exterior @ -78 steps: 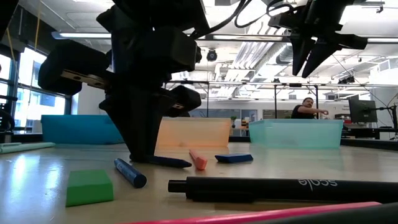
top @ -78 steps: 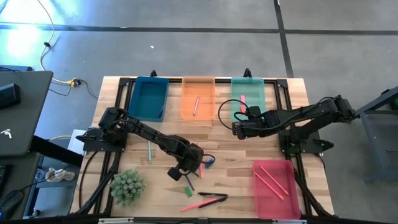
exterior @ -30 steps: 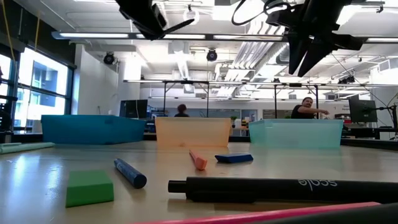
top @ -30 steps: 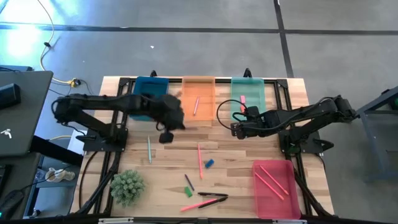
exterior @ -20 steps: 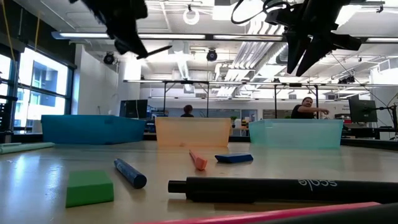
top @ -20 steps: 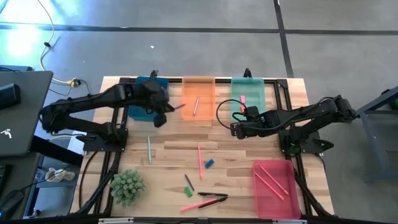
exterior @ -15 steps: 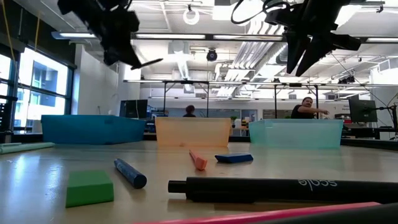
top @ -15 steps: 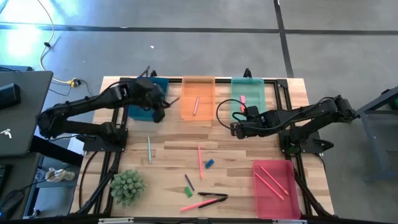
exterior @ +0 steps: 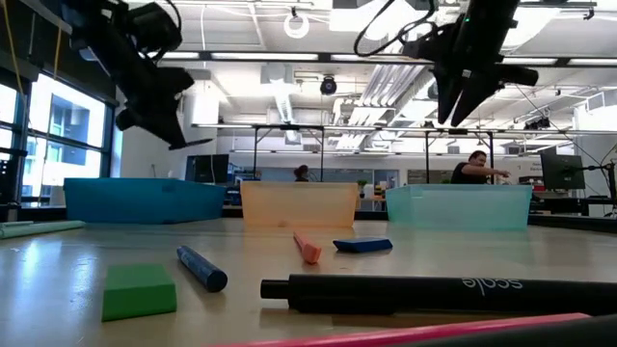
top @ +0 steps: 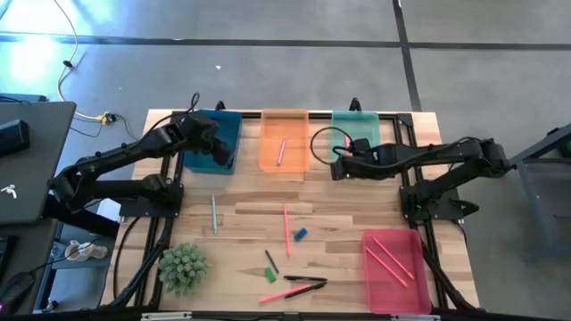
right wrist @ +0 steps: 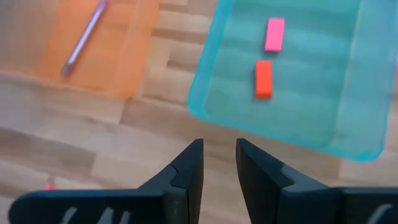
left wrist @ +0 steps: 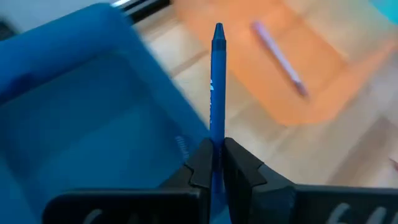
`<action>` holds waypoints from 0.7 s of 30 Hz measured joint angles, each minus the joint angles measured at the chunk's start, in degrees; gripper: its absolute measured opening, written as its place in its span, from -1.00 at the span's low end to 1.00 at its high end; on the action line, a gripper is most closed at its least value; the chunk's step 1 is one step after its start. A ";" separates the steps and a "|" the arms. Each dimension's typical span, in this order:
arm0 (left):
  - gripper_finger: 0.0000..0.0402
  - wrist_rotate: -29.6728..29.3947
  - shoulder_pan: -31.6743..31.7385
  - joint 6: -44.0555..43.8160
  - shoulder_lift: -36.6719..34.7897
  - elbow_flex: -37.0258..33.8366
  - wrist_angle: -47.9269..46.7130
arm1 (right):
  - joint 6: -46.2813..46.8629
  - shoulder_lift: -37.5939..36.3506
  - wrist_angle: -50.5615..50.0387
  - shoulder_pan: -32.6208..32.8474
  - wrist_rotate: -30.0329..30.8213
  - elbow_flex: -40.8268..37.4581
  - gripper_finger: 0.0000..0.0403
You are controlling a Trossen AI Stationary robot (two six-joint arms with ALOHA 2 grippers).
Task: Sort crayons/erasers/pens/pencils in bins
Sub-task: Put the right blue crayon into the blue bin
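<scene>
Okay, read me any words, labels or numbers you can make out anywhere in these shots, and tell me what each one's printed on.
"scale" (it may read "scole"): light lettering on the black pen lying on the table, low view.
Light print on the blue crayon clamped in the left gripper: too blurred to read.
White mark on the dark laptop beside the table: a logo, no legible letters.
Nothing else carries readable text.

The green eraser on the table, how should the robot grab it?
Probably from straight above, pinching the green eraser across its two long sides near the middle. It is a short, low block lying flat on the table, so there is nothing to grip from the side. A dark crayon lies close beside it, so the pincer should come down carefully to miss that.
</scene>
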 joint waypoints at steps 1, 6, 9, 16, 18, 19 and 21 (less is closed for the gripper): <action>-0.96 -0.73 0.56 -1.28 0.00 -0.37 -0.06 | -1.46 0.00 0.04 -1.12 -0.18 0.00 -0.57; -0.96 -1.69 2.82 -6.16 0.01 -2.59 -0.29 | -10.15 0.00 0.79 -6.84 -1.74 0.00 -0.57; -0.96 -3.32 3.44 -8.10 0.53 -3.91 -0.79 | -14.98 0.00 1.74 -10.16 -2.75 0.00 -0.57; -0.96 -6.22 3.70 -11.16 1.87 -6.83 -0.72 | -24.82 0.00 4.68 -16.86 -5.65 0.00 -0.57; -0.96 -6.34 3.70 -11.24 2.54 -6.93 -0.74 | -27.31 0.00 6.37 -18.45 -6.06 0.00 -0.57; -0.96 -6.36 3.70 -11.22 2.90 -6.93 -0.53 | -28.59 0.00 7.23 -19.27 -6.66 0.00 -0.57; -0.96 -6.36 3.70 -11.27 3.82 -6.93 0.00 | -31.35 0.00 9.18 -20.92 -8.12 0.00 -0.57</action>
